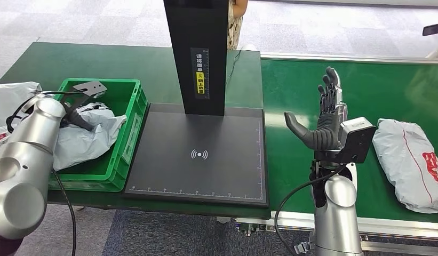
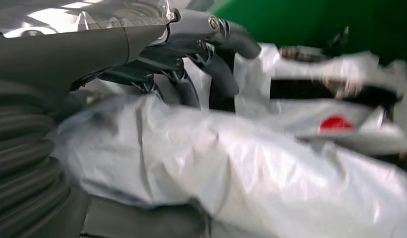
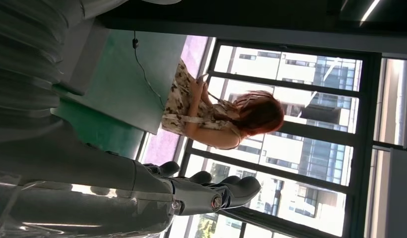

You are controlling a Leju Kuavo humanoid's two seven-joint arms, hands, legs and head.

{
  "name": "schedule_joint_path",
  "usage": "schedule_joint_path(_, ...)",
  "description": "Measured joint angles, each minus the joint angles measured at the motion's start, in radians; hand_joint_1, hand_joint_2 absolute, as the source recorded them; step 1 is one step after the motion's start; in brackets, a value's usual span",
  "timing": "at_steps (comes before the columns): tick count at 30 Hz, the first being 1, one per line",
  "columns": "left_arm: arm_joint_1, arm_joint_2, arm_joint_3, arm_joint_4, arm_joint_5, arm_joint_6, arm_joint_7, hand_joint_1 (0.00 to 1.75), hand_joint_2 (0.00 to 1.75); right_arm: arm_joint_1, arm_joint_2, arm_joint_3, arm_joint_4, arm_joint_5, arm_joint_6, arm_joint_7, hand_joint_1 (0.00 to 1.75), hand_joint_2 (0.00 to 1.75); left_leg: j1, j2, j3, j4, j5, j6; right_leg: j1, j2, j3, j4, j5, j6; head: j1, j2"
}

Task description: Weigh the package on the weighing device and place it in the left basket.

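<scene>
my left robot hand [image 1: 78, 118] down in the left basket [image 1: 132, 114] on the package [image 1: 83, 140], grip unclear in blurry wrist view | right robot hand [image 1: 326, 120] wide, empty | risk: bag snags fingers, lifts back out

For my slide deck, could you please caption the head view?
Left hand in the green plastic basket with grey plastic packages; right hand raised open beside the black weighing platform.

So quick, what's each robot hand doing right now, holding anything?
Left robot hand: down in the green basket against a grey package; whether it grips it cannot be told.
Right robot hand: open, raised, holding nothing.
</scene>
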State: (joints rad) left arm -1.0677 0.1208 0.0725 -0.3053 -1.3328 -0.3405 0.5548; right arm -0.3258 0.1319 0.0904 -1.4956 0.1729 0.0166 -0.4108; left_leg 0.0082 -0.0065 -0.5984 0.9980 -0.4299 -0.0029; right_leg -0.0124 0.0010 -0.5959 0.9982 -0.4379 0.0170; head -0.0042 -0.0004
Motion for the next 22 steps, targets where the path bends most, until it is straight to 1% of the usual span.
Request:
schedule_joint_path(2, 0.000, -0.002, 0.007, -0.002, -0.010, 0.120, -0.050, 0.00, 0.87, 0.004, 0.000, 0.000, -0.005, 0.001, -0.003, 0.007, 0.00, 1.75, 0.000, 0.000, 0.000, 0.000, 0.000, 0.000, 0.000, 0.000, 0.000, 0.000, 0.000, 0.000, 0.000, 0.000)
schedule_joint_path(4, -0.001, -0.008, 0.013, -0.010, -0.020, 0.277, -0.136, 0.00, 0.00, 0.016, 0.000, 0.000, -0.021, 0.002, -0.005, 0.011, 0.00, 1.75, 0.000, 0.000, 0.000, 0.000, 0.000, 0.000, 0.000, 0.000, 0.000, 0.000, 0.000, 0.000, 0.000, 0.000)
schedule_joint_path(6, -0.003, -0.017, 0.016, -0.026, -0.027, 0.412, -0.229, 0.00, 0.00, 0.030, 0.000, -0.002, -0.040, 0.005, -0.007, 0.012, 0.00, 1.75, 0.000, 0.000, 0.000, 0.000, 0.000, 0.000, 0.000, 0.000, 0.000, 0.000, 0.000, 0.000, 0.000, 0.000)
schedule_joint_path(10, 0.012, -0.049, 0.020, -0.081, -0.008, 0.634, -0.391, 0.00, 0.00, 0.051, 0.000, -0.010, -0.070, 0.014, -0.012, 0.013, 0.00, 1.75, 0.000, 0.000, 0.000, 0.000, 0.000, 0.000, -0.001, 0.000, 0.000, 0.000, 0.000, 0.000, 0.000, 0.000)
schedule_joint_path(13, 0.035, -0.077, 0.024, -0.138, 0.028, 0.755, -0.483, 0.00, 0.00, 0.067, 0.001, -0.017, -0.088, 0.022, -0.018, 0.012, 0.00, 1.75, 0.000, 0.000, 0.000, 0.000, 0.000, 0.000, -0.001, 0.000, 0.000, 0.000, 0.000, 0.000, 0.000, 0.000)
schedule_joint_path(16, 0.067, -0.103, 0.025, -0.205, 0.065, 0.807, -0.543, 0.00, 0.00, 0.075, 0.004, -0.023, -0.098, 0.033, -0.019, 0.012, 0.00, 1.75, 0.000, 0.000, 0.000, 0.000, 0.000, 0.000, -0.001, 0.000, 0.000, 0.000, 0.000, 0.000, 0.000, 0.000)
schedule_joint_path(22, 0.126, -0.148, 0.020, -0.321, 0.144, 0.795, -0.600, 0.00, 0.00, 0.074, 0.007, -0.036, -0.100, 0.049, -0.020, 0.013, 0.00, 1.75, 0.000, 0.000, 0.000, 0.000, 0.000, 0.000, -0.001, 0.000, 0.000, 0.000, 0.000, 0.000, 0.000, 0.000)
